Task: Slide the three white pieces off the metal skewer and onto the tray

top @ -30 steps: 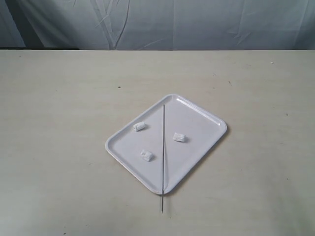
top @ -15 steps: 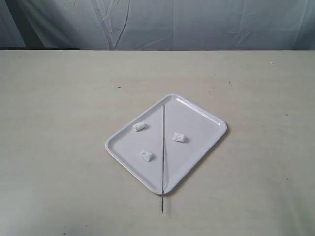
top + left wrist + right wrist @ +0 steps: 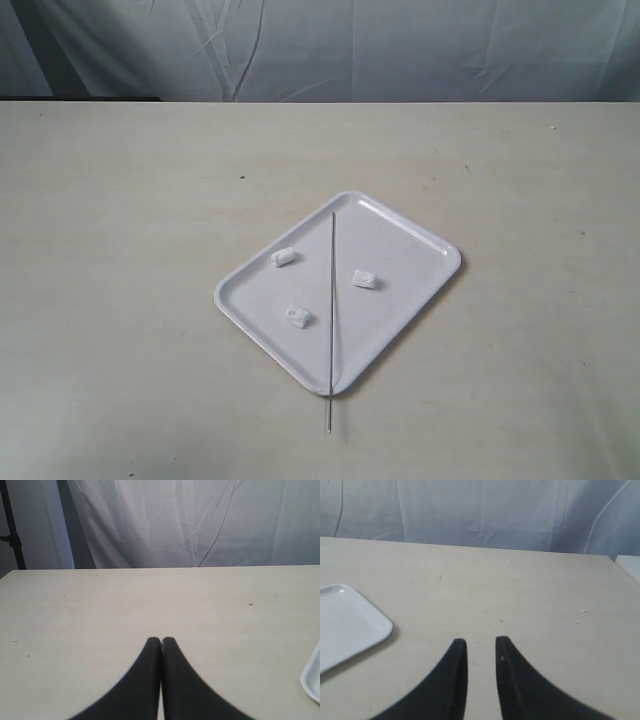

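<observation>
The white tray (image 3: 400, 300) lies in the middle of the table, turned at an angle. The thin metal skewer (image 3: 331, 300) rests across it, one end poking past the near rim onto the table. Three white pieces lie loose on the tray, off the skewer: one (image 3: 283, 257) at the left, one (image 3: 297, 317) nearer the front, one (image 3: 364, 279) right of the skewer. Neither arm shows in the exterior view. My left gripper (image 3: 161, 641) is shut with nothing in it, over bare table, the tray's corner (image 3: 314, 677) off to one side. My right gripper (image 3: 481, 642) is open and empty beside the tray (image 3: 345, 625).
A grey cloth backdrop (image 3: 330, 45) hangs behind the table's far edge. The pale tabletop (image 3: 130, 250) stretches wide around the tray on all sides. A dark stand (image 3: 12, 530) shows at the backdrop's side in the left wrist view.
</observation>
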Controlling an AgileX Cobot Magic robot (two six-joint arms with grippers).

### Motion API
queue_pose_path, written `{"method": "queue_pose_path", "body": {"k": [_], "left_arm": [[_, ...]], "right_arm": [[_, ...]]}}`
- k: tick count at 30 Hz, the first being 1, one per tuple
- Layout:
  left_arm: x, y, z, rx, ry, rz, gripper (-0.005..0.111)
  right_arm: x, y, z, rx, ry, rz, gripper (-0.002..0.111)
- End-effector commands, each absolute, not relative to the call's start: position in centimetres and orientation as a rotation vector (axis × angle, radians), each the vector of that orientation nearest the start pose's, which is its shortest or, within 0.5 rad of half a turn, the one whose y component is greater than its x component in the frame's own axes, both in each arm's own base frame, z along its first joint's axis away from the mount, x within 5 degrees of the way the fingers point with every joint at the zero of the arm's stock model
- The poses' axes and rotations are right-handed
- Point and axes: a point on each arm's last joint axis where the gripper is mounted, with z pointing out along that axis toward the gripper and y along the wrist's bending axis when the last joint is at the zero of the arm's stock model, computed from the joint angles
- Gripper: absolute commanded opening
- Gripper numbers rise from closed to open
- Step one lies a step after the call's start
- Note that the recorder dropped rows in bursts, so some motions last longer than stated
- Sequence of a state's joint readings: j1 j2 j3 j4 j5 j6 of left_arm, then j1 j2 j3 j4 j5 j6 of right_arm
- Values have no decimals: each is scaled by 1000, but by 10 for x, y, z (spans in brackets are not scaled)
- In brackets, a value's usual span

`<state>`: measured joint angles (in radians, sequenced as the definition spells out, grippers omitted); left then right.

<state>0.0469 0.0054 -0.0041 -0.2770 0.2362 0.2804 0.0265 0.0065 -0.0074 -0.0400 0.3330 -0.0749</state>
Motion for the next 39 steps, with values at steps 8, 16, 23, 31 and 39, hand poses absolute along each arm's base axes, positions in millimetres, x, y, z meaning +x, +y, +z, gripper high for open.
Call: {"method": "queue_pose_path", "body": {"k": [8,16,23,31,39], "left_arm": [[56,1,192,-62,1716,-8,0],[56,2,192,-62,1711,7,0],[56,2,192,-59,1711,12,0],[56,3,192,-47,1712,28,0],[56,3,192,-46,1712,30,0]], "right_arm": [[54,0,183,-115,1815,-77,21],[53,0,181,-100,1844,-66,0],[53,0,180,-101,1846,-68,-1],[53,0,181,-98,1844,-64,-1],[53,1,181,-27,1840,9,-1]]}}
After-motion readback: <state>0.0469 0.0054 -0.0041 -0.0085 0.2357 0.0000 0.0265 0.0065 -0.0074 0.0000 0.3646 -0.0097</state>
